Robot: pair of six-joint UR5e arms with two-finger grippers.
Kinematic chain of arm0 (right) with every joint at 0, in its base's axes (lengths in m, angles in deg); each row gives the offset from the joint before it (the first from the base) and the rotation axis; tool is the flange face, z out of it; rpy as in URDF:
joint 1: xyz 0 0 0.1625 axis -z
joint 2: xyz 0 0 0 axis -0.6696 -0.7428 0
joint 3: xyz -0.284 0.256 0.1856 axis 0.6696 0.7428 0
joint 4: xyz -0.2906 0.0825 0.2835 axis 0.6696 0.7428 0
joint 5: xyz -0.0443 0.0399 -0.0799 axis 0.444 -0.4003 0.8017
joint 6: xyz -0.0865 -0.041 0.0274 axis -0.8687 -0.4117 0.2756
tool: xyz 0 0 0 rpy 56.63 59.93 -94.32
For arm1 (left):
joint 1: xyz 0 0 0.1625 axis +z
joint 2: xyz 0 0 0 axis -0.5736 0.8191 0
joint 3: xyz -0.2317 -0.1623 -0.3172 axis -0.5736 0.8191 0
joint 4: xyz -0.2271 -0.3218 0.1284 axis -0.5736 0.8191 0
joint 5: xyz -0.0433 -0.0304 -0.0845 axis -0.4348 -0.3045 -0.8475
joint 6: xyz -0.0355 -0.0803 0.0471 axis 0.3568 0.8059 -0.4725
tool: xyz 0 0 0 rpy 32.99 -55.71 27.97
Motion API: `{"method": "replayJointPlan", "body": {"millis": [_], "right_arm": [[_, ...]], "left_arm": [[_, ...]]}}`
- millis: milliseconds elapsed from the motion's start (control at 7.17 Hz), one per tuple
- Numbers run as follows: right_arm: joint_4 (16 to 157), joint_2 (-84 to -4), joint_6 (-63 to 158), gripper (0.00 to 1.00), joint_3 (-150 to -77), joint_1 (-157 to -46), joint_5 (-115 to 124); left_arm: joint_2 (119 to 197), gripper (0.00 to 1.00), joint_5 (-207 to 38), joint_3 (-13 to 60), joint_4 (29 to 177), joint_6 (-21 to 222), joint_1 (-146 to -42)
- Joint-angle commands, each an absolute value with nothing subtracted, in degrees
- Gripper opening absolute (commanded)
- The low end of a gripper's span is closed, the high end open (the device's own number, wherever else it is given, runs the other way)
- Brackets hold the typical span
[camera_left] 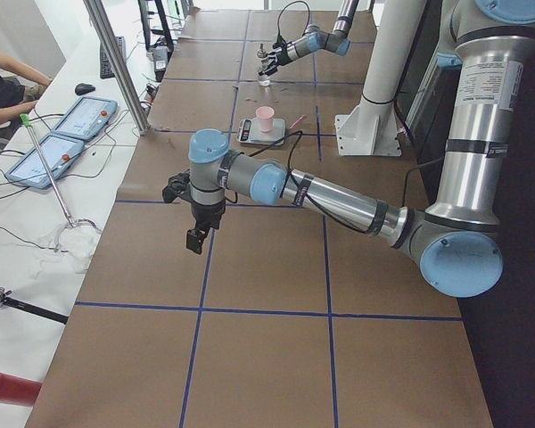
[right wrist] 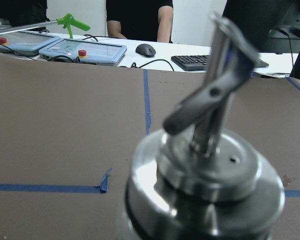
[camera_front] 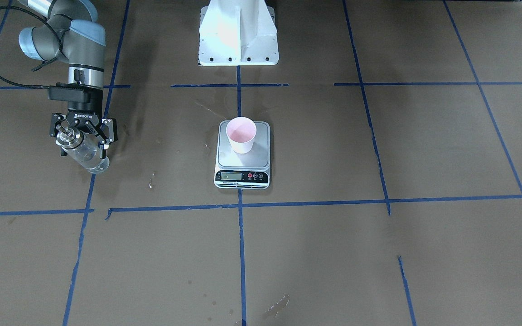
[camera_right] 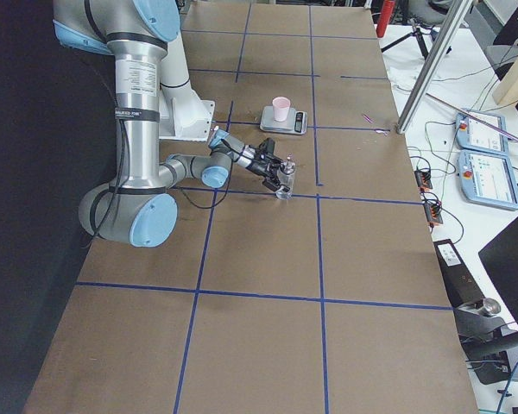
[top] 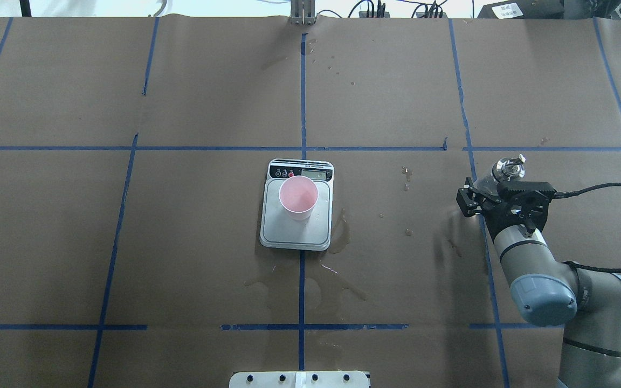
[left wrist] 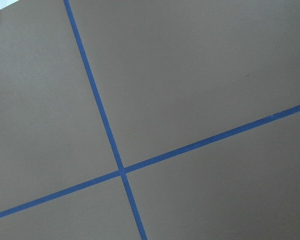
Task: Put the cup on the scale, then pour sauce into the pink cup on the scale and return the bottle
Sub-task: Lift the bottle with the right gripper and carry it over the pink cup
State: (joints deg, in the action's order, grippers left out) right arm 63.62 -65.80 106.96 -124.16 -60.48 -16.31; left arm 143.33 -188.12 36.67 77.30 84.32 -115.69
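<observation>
The pale pink cup (camera_front: pixel 241 135) stands upright on the silver scale (camera_front: pixel 261 158) at the table's middle; both also show in the overhead view, the cup (top: pixel 298 196) on the scale (top: pixel 278 229). My right gripper (camera_front: pixel 84 142) is open around the clear glass bottle (camera_front: pixel 88 156), upright at the table's right side, well away from the scale. In the overhead view the bottle's metal spout (top: pixel 509 167) shows above the gripper (top: pixel 491 187). The right wrist view is filled by the bottle's silver collar (right wrist: pixel 205 180). My left gripper (camera_left: pixel 196 239) hangs over bare table far from the scale; it is open.
Wet stains (top: pixel 340 231) and drops mark the brown paper around and behind the scale. The white robot base (camera_front: pixel 238 36) stands behind the scale. Blue tape lines grid the table. Tablets and a keyboard (right wrist: pixel 210 60) lie beyond the far table edge.
</observation>
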Motion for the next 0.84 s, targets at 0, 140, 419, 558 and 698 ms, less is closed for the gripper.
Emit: {"method": "replayJointPlan", "body": {"millis": [0,140,419,558,698], "right_arm": [[63.5,-65.4,106.8,0.91,-123.9,-60.8,-16.4],[63.4,-65.2,106.8,0.41,-123.9,-61.0,-16.5],[63.1,-65.1,100.7,0.0,-125.0,-63.9,-18.2],[63.1,-65.2,98.3,0.0,-127.8,-65.9,-21.5],[63.4,-65.3,97.2,0.0,-129.9,-66.8,-22.4]], "left_arm": [[143.5,1.0,-188.1,36.8,77.3,84.3,-115.7],[143.5,1.0,-188.1,36.7,77.3,84.3,-115.7],[143.6,1.0,-188.2,37.1,77.0,84.5,-115.7],[143.6,1.0,-188.2,37.2,76.9,84.5,-115.7],[143.6,1.0,-188.2,37.1,76.9,84.5,-115.7]]}}
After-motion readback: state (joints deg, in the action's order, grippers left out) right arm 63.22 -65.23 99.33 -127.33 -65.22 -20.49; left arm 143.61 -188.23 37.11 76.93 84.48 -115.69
